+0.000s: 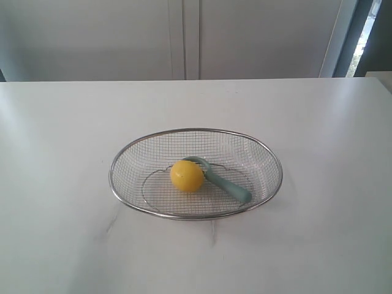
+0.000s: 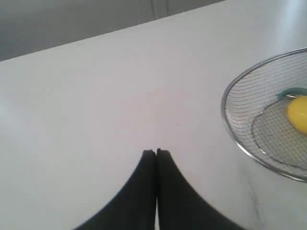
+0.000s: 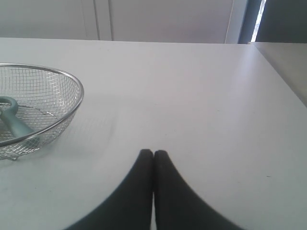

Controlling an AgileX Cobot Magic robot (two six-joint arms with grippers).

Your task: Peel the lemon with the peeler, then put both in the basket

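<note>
Basket [image 1: 196, 130] of silver wire mesh stands on the white table [image 1: 55, 184], and both task things lie inside it. The lemon [image 1: 187, 176] rests on the basket floor near the middle. The pale teal peeler [image 1: 229, 185] lies just beside it and seems to touch it: its head curves behind the fruit and its handle points to the basket wall on the right arm's side. I think the sloped mesh keeps the round lemon from rolling away.

The left gripper [image 2: 156, 152] hangs over bare table, well apart from the basket, with its two black fingers pressed together and nothing between them. The right gripper [image 3: 153, 153] hangs on the other side of the basket, also pressed together and empty.

The lemon skin looks smooth and fully yellow, but I cannot tell whether any peel is off. Because both arms are away from the basket, I judge that nothing is being handled at this moment.
</note>
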